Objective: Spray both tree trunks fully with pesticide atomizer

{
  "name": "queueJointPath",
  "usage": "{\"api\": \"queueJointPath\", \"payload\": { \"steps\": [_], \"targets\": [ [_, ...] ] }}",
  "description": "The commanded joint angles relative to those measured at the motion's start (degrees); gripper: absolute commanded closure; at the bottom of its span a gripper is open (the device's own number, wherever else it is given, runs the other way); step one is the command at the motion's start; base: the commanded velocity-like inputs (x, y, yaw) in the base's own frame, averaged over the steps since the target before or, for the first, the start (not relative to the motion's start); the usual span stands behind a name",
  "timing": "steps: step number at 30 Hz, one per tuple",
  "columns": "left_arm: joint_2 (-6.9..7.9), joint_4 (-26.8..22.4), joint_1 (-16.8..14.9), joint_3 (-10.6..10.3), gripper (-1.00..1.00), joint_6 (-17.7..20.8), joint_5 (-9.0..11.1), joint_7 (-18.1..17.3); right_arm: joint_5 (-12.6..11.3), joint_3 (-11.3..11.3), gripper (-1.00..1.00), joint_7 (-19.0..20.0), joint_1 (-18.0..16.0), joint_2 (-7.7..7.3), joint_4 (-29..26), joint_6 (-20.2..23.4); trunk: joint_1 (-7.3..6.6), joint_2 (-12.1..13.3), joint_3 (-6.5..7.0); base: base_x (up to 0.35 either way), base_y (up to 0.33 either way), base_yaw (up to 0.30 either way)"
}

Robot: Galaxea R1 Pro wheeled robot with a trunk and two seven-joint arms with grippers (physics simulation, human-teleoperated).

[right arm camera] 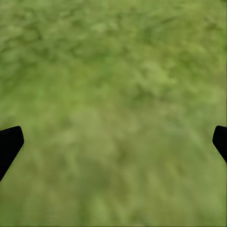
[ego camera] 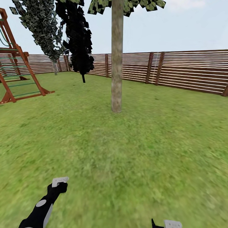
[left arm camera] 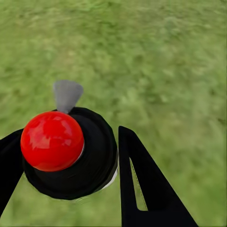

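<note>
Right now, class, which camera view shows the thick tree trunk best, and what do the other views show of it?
The head view shows the tree trunk best: it rises whole from the grass in front of the wooden fence. Both wrist views look down at the grass and give no sight of the trunk.

Blurry green grass floor [right arm camera: 113, 94]; R hand [right arm camera: 113, 144] fingertips [right arm camera: 9, 142] wide apart at edges

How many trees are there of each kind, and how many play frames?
Thick grey-brown trunk tree: 1
Thin-stemmed cone trees, one grey-green and one black: 2
Wooden play frame: 1
Total: 4
</note>
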Motion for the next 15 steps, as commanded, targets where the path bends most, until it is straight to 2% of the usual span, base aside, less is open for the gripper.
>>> {"api": "queueJointPath", "payload": {
  "steps": [1, 15],
  "targets": [
    [0.04, 0.0, -0.01, 0.02, 1.0, 0.01, 0.02, -0.01, 0.0, 0.01, -1.0, 0.0, 0.0, 0.0, 0.0, 0.03, 0.0, 0.0, 0.0, 0.338, 0.0, 0.0],
    [0.04, -0.05, -0.01, 0.02, 1.0, -0.02, 0.06, 0.0, 0.01, 0.08, -1.0, 0.0, 0.0, 0.0, 0.0, -0.01, 0.0, 0.0, 0.0, 0.338, 0.0, 0.0]
  ]
}}
